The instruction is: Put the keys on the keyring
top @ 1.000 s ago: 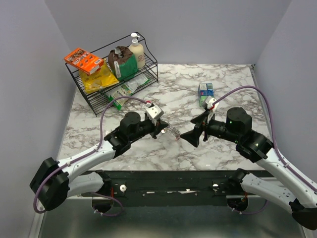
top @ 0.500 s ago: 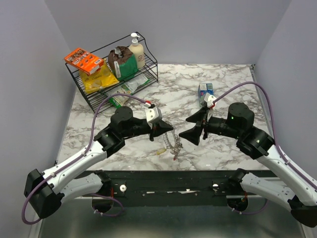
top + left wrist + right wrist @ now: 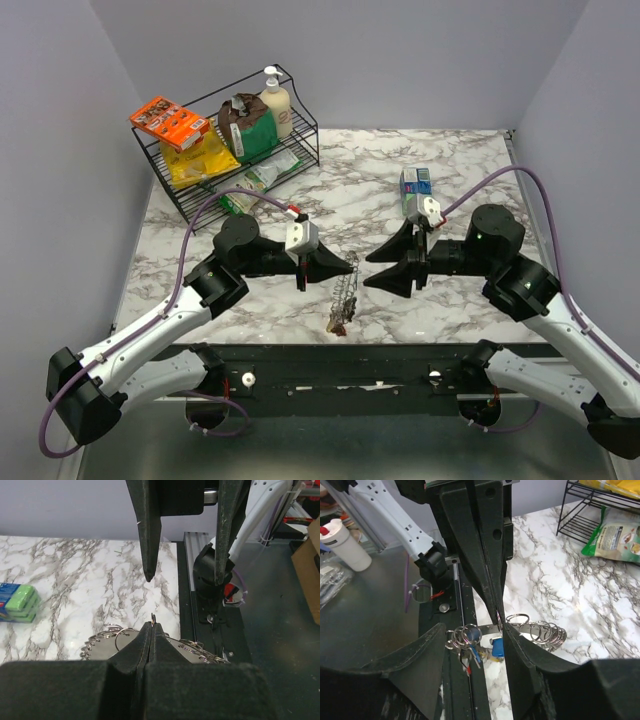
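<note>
My left gripper (image 3: 350,266) is shut on the rim of the keyring (image 3: 343,297), a jagged silvery loop hanging edge-on above the table's front edge. In the left wrist view my shut jaws (image 3: 151,626) pinch a small ring, with the keyring (image 3: 102,647) spreading behind them. My right gripper (image 3: 372,270) is open and empty, facing the left one. In the right wrist view its open fingers (image 3: 472,630) straddle the keyring (image 3: 540,630) and the left gripper's tip (image 3: 498,616). Keys (image 3: 496,648) hang from the loop, one blue-headed, with red and yellow bits below.
A black wire rack (image 3: 190,200) with snack packs and a soap bottle stands at the back left. A small blue and green box (image 3: 415,185) lies behind the right gripper and shows in the left wrist view (image 3: 17,602). The black base rail (image 3: 340,360) runs under the keyring.
The left gripper has lifted the keyring higher and moved it a little; it now hangs edge-on. The right gripper's jaws have partly closed and drawn back slightly.
</note>
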You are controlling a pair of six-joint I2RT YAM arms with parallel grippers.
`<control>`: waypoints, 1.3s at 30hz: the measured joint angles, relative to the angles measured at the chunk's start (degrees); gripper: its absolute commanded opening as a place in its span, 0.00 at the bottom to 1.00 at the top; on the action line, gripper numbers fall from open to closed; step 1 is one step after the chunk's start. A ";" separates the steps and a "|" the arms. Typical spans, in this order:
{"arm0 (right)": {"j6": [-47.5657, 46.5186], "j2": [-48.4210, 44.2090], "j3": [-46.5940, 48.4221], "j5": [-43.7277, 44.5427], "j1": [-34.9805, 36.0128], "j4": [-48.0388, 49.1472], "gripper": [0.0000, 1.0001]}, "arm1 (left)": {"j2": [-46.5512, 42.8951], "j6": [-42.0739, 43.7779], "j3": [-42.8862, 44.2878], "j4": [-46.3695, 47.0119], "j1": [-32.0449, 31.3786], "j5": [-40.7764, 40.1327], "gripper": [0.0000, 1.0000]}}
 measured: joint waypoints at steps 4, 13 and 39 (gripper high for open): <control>-0.22 0.59 0.02 -2.12 0.00 0.31 0.61 | 0.00 -1.25 0.00 1.62 0.00 1.07 0.00; -1.07 1.01 -0.02 -3.67 0.00 0.52 0.43 | 0.00 -2.71 1.07 3.91 0.00 1.95 0.00; 0.17 1.11 -2.34 -0.22 0.00 3.48 0.41 | 0.35 -6.91 1.14 8.50 0.00 4.17 0.00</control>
